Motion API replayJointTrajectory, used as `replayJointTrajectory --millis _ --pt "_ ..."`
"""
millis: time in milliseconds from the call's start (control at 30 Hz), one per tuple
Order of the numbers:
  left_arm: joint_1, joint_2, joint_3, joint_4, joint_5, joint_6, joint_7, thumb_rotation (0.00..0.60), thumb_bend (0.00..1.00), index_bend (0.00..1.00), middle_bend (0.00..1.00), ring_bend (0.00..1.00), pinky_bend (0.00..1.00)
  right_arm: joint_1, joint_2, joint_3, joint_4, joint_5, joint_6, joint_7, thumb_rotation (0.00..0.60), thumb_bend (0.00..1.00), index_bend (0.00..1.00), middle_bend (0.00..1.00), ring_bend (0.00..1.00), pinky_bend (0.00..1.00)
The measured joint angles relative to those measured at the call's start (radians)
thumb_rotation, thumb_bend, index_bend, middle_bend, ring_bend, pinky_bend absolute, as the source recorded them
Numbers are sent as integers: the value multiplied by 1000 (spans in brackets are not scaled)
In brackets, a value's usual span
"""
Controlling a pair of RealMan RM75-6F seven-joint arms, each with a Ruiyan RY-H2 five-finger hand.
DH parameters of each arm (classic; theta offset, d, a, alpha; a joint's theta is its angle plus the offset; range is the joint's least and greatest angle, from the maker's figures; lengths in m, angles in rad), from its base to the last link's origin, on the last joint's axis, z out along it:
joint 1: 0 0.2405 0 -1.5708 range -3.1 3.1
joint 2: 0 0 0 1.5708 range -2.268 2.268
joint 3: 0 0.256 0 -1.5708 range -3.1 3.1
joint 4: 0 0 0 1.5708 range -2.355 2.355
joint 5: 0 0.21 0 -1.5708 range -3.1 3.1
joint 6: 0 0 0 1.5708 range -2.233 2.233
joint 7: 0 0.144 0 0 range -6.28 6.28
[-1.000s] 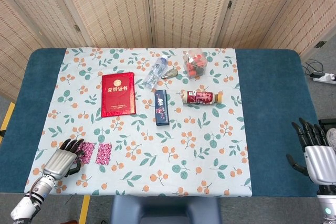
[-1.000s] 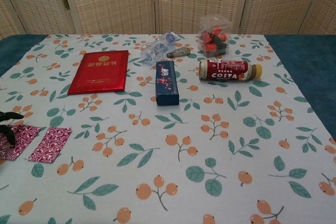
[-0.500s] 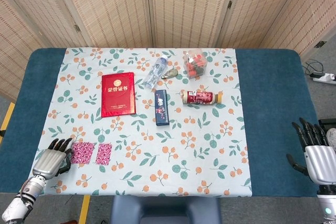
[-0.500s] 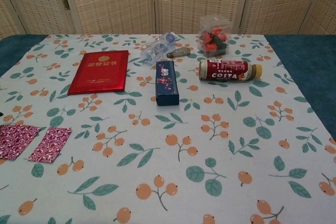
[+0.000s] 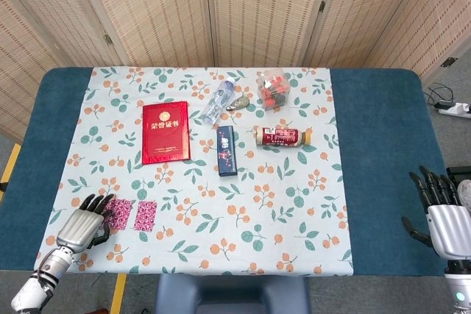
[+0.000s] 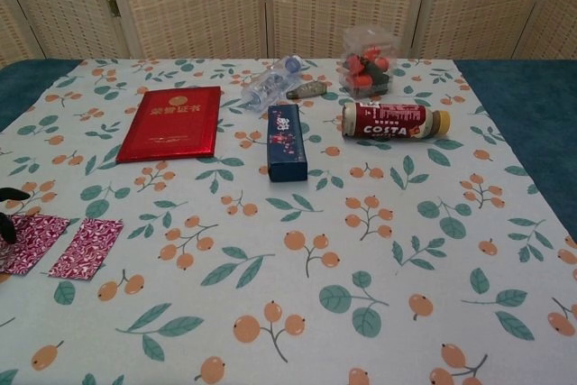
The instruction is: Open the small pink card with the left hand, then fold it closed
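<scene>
The small pink patterned card (image 5: 145,215) lies open and flat near the front left of the floral tablecloth, its two panels side by side. My left hand (image 5: 82,224) sits just left of it with fingers stretched out, the tips reaching the left panel's edge. It holds nothing. The chest view shows the card (image 6: 84,247) and, at the frame's left edge, only the dark fingertips (image 6: 8,212) over the left panel. My right hand (image 5: 446,220) hangs beyond the table's front right corner, fingers spread and empty.
A red booklet (image 5: 165,131), a dark blue box (image 5: 226,150), a Costa bottle (image 5: 282,136), a clear water bottle (image 5: 216,101), a small grey object (image 5: 239,103) and a clear tub of red pieces (image 5: 271,89) lie further back. Blue table surface (image 5: 383,159) flanks the cloth.
My left hand drew back off the card toward the front left, then came forward again so its fingertips reach the left panel. The card stays open and flat. The right hand is still.
</scene>
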Motion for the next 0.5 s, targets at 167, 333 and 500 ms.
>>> replayJointTrajectory --millis 167,333,500 --pt "-6 -10 -3 4 -14 -18 13 63 817 299 0 0 0 -2 -1 -1 4 1 0 5 600 323 0 0 0 0" --pt "-3 -9 -4 16 -34 -26 15 62 817 295 0 0 0 -1 -2 0 6 3 -3 8 600 322 0 0 0 0" --pt "4 -3 -4 27 -43 -25 7 64 817 292 0 0 0 2 -1 1 3 0 -4 9 600 323 0 0 0 0"
